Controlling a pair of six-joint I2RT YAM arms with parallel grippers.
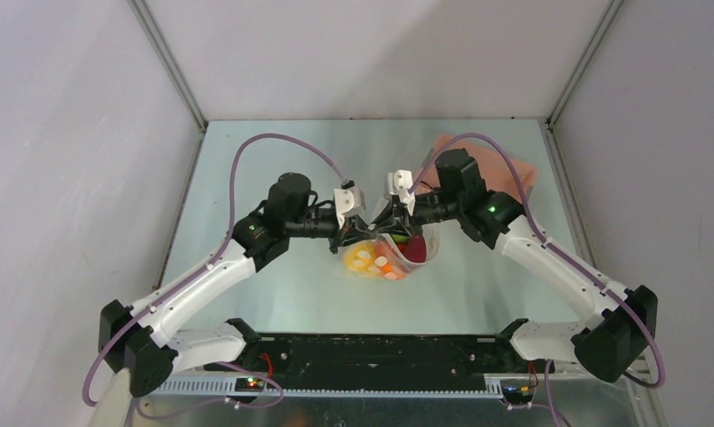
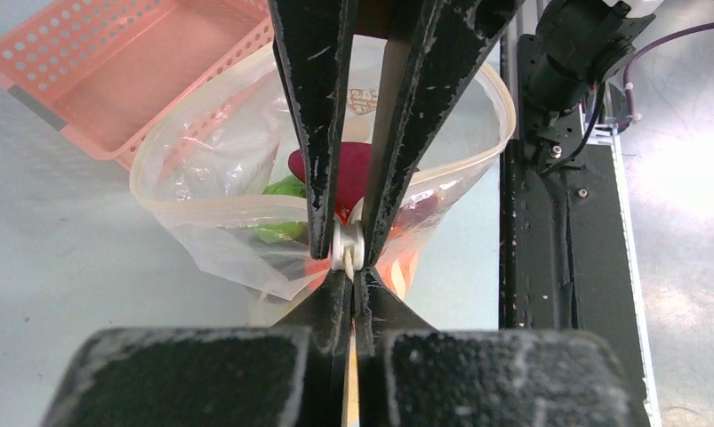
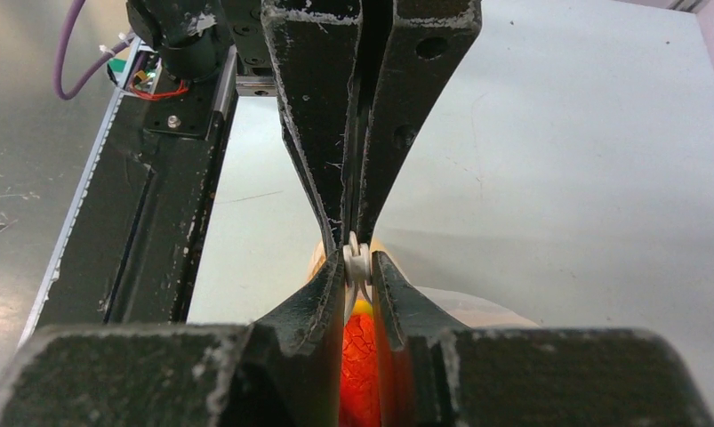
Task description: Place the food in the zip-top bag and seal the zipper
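Entry: zip-top bag (image 1: 384, 260), food (image 2: 353, 173) inside, at 12 o'clock on the surface (image 1: 273, 285); left fingers (image 2: 316, 133) and right fingers (image 3: 322, 107) each clamped on zipper (image 2: 211, 212); I judge a slipping pinch drops it, spilling food.

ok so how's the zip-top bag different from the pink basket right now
The zip-top bag is clear and floppy; the pink basket is a stiff lattice. The bag holds food; the basket's visible part holds nothing. The left gripper and right gripper pinch the bag's zipper; no gripper touches the basket. Both are open on top.
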